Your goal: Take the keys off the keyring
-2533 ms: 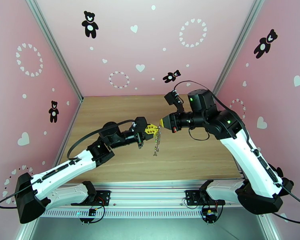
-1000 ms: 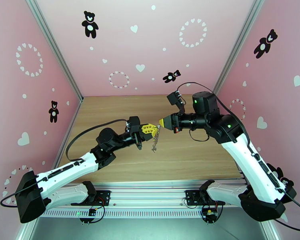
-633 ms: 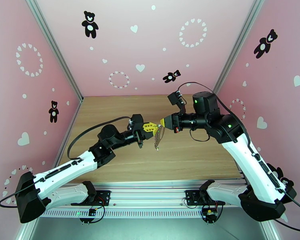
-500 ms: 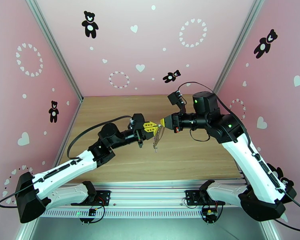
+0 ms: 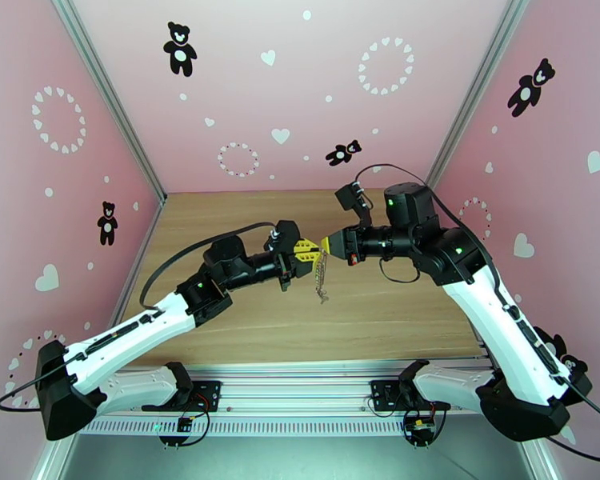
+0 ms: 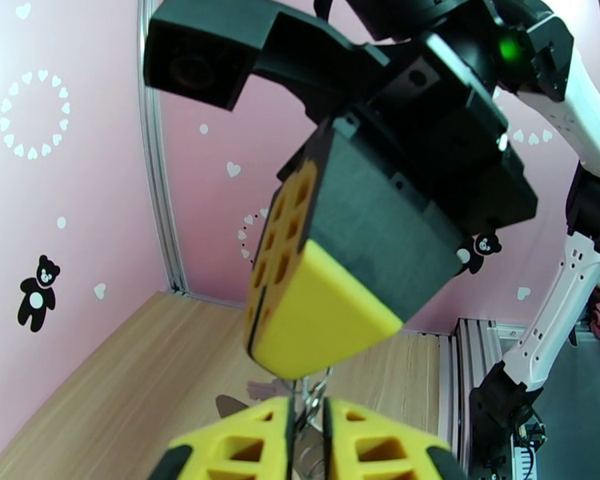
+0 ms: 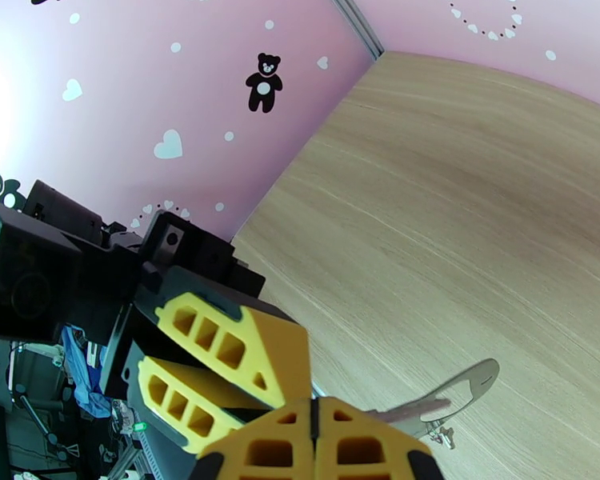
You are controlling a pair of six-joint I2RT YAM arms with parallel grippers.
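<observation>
Top external view of right gripper pinched shut on the keyring, thin dark chain dangling midair over the table centre, left gripper slightly parted around it, closer than a second ago; right wrist view adding a flat grey key jutting sideways.

Item: keyring. Thin dark wire loop, held upright. Its top sits at the closed fingertips of the right gripper, apparently pinched there. Its lower part stands in the narrow slit between the fingers of the left gripper.

Attached: chain. Short and linked, it hangs slack in the air below both sets of fingertips.

Item: keys. Flat grey metal, long rounded head with a large elongated opening. The thin stem points back toward the right fingertips. The keys overlap, so the two cannot be told apart.
</observation>
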